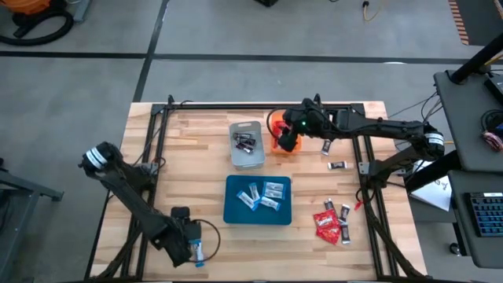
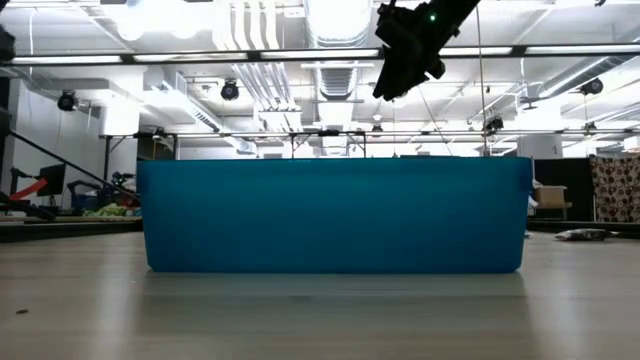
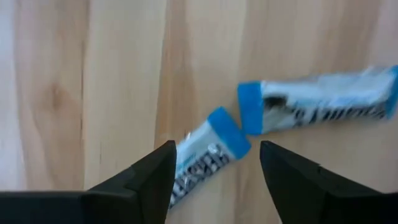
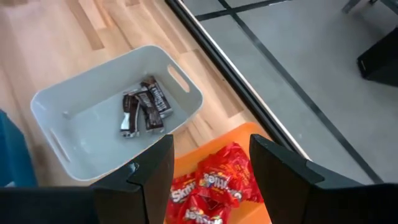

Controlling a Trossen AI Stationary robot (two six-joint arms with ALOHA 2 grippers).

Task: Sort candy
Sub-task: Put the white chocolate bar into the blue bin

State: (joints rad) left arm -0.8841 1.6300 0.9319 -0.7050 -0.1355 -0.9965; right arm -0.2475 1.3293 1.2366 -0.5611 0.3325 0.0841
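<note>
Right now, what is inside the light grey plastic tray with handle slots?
The grey tray holds a few dark brown mini bars piled near one end; the remaining floor is bare. Whether more lie under them is hidden.

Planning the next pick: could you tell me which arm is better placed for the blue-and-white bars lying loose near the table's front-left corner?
Left. The left gripper hangs open right over one blue-and-white bar, while the right gripper is over the orange tray across the table.

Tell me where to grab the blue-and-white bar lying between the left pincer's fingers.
Grip the blue-and-white bar across its narrow width at mid-length, coming straight down. It lies flat on the table, and the open left pincer already straddles it; the second bar touches its end.
</note>
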